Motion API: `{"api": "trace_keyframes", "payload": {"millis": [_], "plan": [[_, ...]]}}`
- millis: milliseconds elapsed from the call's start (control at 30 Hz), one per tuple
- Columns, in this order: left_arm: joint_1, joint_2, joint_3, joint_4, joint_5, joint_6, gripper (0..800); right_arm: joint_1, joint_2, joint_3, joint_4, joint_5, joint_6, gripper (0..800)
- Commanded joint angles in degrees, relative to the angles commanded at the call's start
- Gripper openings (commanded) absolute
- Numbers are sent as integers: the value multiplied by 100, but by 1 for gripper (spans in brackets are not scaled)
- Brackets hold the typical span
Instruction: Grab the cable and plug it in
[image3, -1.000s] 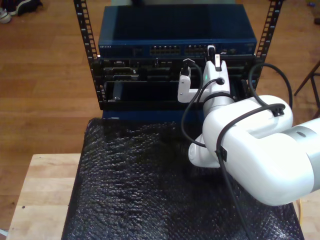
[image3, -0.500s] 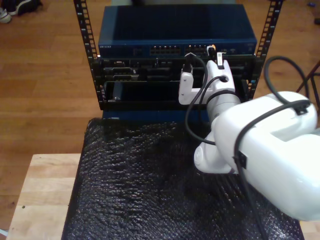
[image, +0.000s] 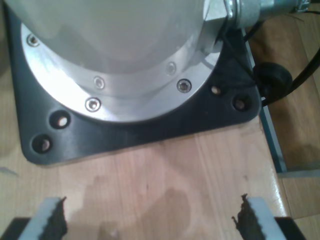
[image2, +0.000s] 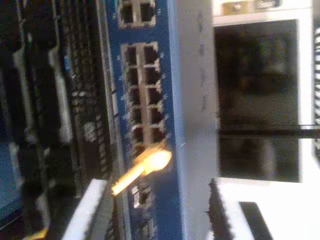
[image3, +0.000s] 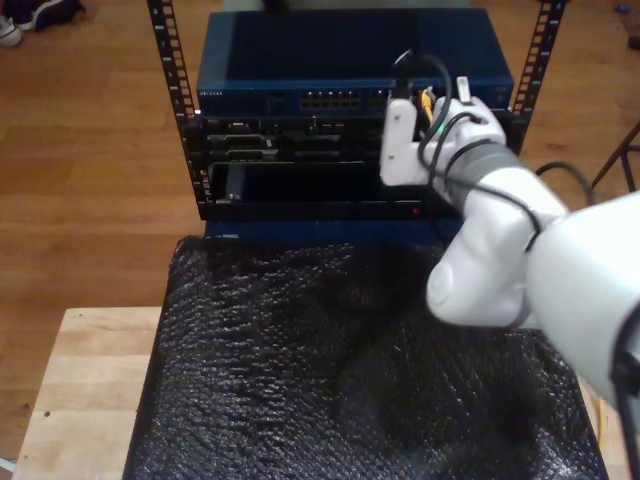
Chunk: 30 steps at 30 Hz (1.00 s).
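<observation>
Yellow-orange cable (image2: 142, 170), blurred, lies with its bright tip right at the blue switch (image2: 175, 125), at the lower ports of a two-column block in the second wrist view. I cannot tell whether the plug touches a port or is seated. Half a second ago the white arm sat lower in the exterior view, with its wrist in front of the dark units below the switch. Now the wrist has risen and shifted toward the exterior view's right, and the cable end (image3: 427, 100) shows as a small yellow spot level with the port row. I judge the plugging step to be over: the plug has been let go at the port, and the claw is backing away.

My second claw (image2: 155, 210) is narrow, its two pads to either side of the cable near the plug but no longer gripping it. In the exterior view the same claw (image3: 432, 110) reaches up and forward from that view's right, forearm stretched toward the rack (image3: 175, 110), black hoses looping over the wrist.

My first claw (image: 150, 220) is wide and empty, fingertips well apart over a pale wooden surface (image: 165, 180), pointing at a black base plate (image: 125, 135) under a silver flange.
</observation>
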Motion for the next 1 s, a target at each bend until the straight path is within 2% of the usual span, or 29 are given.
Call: {"api": "trace_keyframes", "payload": {"millis": [100, 367, 433, 700, 867, 1000], "plan": [[0, 0, 0, 0, 0, 0, 798, -308, -352, 26, -132, 905, -26, 578], [0, 0, 0, 0, 0, 0, 799, -1248, -1266, 308, -1046, 3130, -149, 707], [0, 0, 0, 0, 0, 0, 799, -1424, -1468, 413, -1178, 3446, -308, 716], [0, 0, 0, 0, 0, 0, 799, -2092, -2382, 765, -1204, 4870, -1143, 730], [0, 0, 0, 0, 0, 0, 799, -2664, -2611, 809, -1196, 5934, -1873, 791], [0, 0, 0, 0, 0, 0, 799, -3288, -2734, 809, -1169, 6655, -2321, 792]]}}
